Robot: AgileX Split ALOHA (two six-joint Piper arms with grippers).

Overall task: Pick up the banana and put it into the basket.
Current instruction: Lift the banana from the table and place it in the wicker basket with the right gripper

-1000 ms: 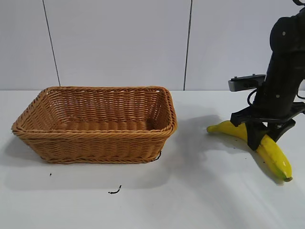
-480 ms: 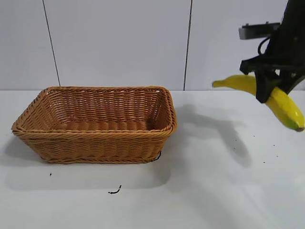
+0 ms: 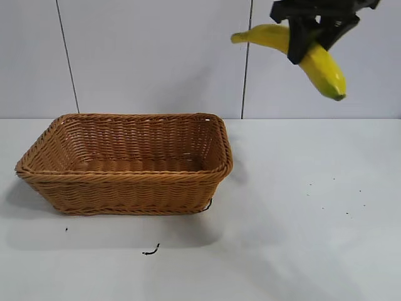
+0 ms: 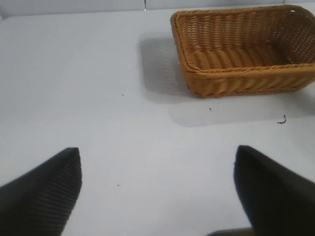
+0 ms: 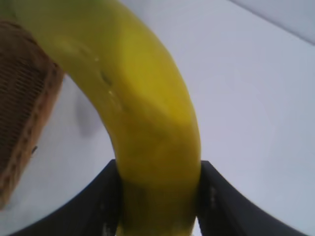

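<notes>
My right gripper (image 3: 301,47) is shut on the yellow banana (image 3: 319,59) and holds it high in the air, to the right of and well above the wicker basket (image 3: 125,179). The banana's stem points left toward the basket and its greenish tip hangs lower right. In the right wrist view the banana (image 5: 142,108) fills the middle between the two black fingers (image 5: 98,206), with the basket's edge (image 5: 24,98) to one side. My left gripper (image 4: 155,191) is open and empty above the white table; the basket (image 4: 246,73) lies well ahead of it.
The white table (image 3: 301,238) carries a small dark scrap (image 3: 150,252) in front of the basket and a few specks at the right. A pale panelled wall stands behind.
My right gripper has lifted the banana from the table at the right, up and leftward toward the basket. The basket has not moved.
</notes>
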